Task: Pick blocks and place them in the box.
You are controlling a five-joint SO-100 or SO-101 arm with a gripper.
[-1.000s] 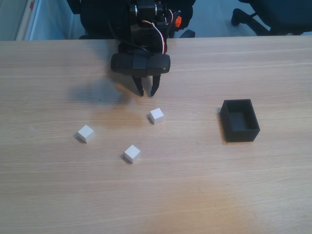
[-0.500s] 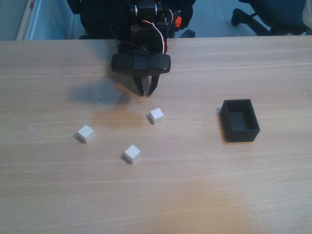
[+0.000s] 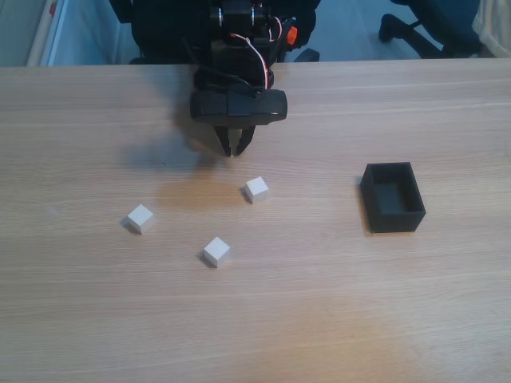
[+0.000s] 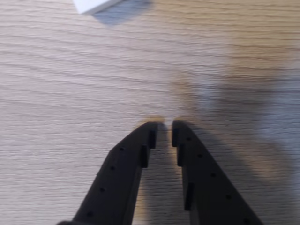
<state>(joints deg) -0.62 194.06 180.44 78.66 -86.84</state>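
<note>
Currently the gripper [image 3: 234, 149] sits near the far edge of the wooden table [image 3: 319, 319] in the fixed view, tips pointing down at bare wood. Wrist view: gripper [image 4: 163, 129] jaws nearly closed, only a thin gap between the tips, nothing held. Three white cubes on the table: nearest cube [image 3: 256, 189] just in front of the tips and slightly right, not touching; left cube [image 3: 140, 218]; front cube [image 3: 216, 251]. All three well apart from each other. A white cube corner [image 4: 93, 5] shows at the wrist view's top edge. Black box [image 3: 393, 197] sits to the right, open top up, no cube inside.
</note>
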